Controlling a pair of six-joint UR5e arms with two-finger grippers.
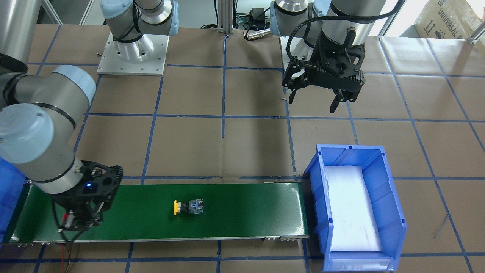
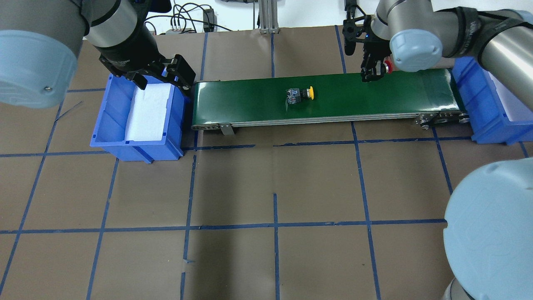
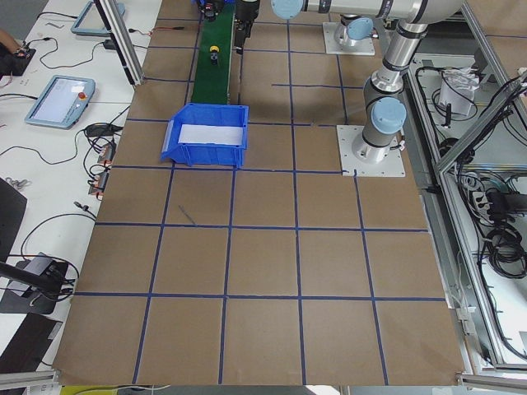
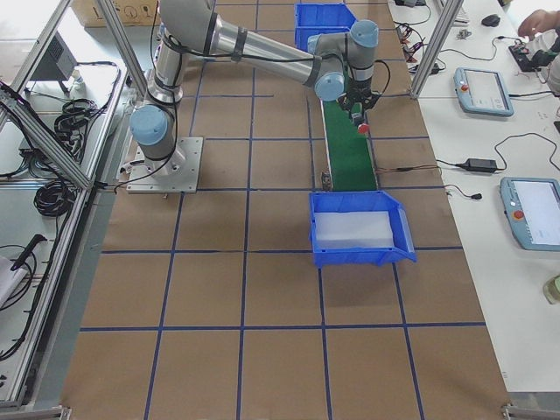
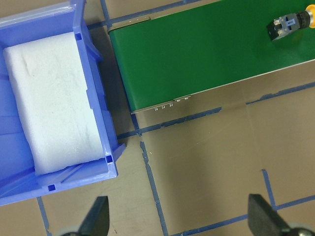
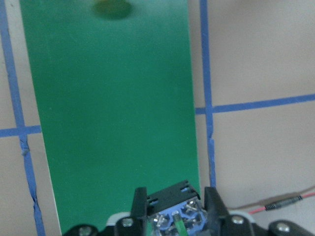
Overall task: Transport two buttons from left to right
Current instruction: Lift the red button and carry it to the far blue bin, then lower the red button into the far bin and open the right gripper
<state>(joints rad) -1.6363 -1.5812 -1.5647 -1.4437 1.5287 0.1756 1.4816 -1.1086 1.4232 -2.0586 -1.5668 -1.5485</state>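
The yellow button (image 2: 300,94) lies on its side on the green conveyor belt (image 2: 374,96), near the middle; it also shows in the front view (image 1: 187,207) and at the top right of the left wrist view (image 5: 290,24). My right gripper (image 2: 372,75) is shut on the red button (image 2: 388,66) and holds it just above the belt's right part. The right wrist view shows the fingers (image 6: 140,199) clamped on its grey-blue body (image 6: 174,216). My left gripper (image 2: 164,79) is open and empty, hovering above the table beside the left blue bin (image 2: 137,152).
The left blue bin (image 1: 394,197) holds a white foam pad and stands at the belt's left end. A second blue bin (image 2: 487,100) stands at the belt's right end. The table is brown paper with blue tape lines.
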